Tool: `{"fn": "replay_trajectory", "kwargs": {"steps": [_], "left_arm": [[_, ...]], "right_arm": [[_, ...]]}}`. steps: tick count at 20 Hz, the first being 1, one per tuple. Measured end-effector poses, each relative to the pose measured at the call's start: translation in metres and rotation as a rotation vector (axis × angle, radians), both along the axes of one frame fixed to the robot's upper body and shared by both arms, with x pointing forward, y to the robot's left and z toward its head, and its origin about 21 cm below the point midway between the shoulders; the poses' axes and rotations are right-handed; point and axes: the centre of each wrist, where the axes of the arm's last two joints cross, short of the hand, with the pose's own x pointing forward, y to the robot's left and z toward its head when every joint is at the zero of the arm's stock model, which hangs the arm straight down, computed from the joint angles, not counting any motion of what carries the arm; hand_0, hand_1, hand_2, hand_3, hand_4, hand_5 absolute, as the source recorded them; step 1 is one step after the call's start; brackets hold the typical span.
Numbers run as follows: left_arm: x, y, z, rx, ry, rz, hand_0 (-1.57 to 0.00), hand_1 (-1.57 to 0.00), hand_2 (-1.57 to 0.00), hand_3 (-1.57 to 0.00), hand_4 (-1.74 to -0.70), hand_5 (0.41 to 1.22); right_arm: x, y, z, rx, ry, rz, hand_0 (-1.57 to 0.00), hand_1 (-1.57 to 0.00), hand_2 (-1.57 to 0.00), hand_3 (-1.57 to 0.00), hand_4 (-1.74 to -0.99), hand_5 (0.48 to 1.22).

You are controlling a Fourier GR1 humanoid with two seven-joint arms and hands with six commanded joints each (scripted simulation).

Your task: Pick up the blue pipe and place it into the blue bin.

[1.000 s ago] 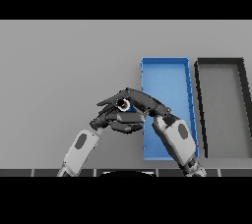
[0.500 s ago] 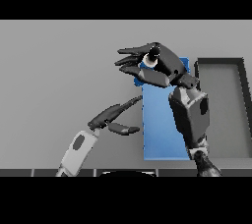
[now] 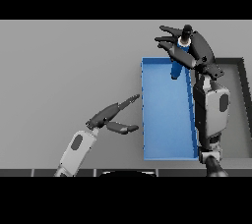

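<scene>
Blue pipe [image 3: 178, 60] gripped upright in right hand [image 3: 193, 50] above blue bin's [image 3: 167, 120] far end; left hand [image 3: 109, 118] open, fingers relaxed, beside bin.

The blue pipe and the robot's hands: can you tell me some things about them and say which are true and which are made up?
1. The right hand holds the blue pipe. True.
2. The pipe lies flat on the floor of the blue bin. False: it is held over the bin's far end, in the hand.
3. The left hand is holding something. False: its fingers are straight and empty, beside the bin's left wall.
4. A dark bin stands right of the blue one. True.
</scene>
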Motion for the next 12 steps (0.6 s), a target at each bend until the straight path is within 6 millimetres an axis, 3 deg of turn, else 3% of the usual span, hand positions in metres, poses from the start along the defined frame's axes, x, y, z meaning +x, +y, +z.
{"fn": "replay_trajectory", "kwargs": {"steps": [6, 9, 12], "left_arm": [[0.001, 0.003, -0.001, -0.012, -0.021, 0.000, 0.00, 0.00, 0.00, 0.00, -0.93, 0.462], [0.000, 0.002, -0.002, -0.010, -0.035, 0.006, 0.00, 0.00, 0.00, 0.00, -0.93, 0.465], [-0.002, 0.006, -0.004, -0.004, -0.033, 0.011, 0.00, 0.00, 0.00, 0.00, -0.93, 0.470]], "right_arm": [[0.002, -0.030, -0.057, -0.095, 0.193, -0.181, -1.57, -1.57, -1.57, -1.57, -1.500, 1.221], [-0.004, -0.038, -0.096, -0.124, 0.319, -0.265, -1.57, -1.57, -1.57, -1.57, -1.500, 1.221], [-0.003, -0.045, -0.118, -0.135, 0.420, -0.339, -1.57, -1.57, -1.57, -1.57, -1.498, 1.221]]}}
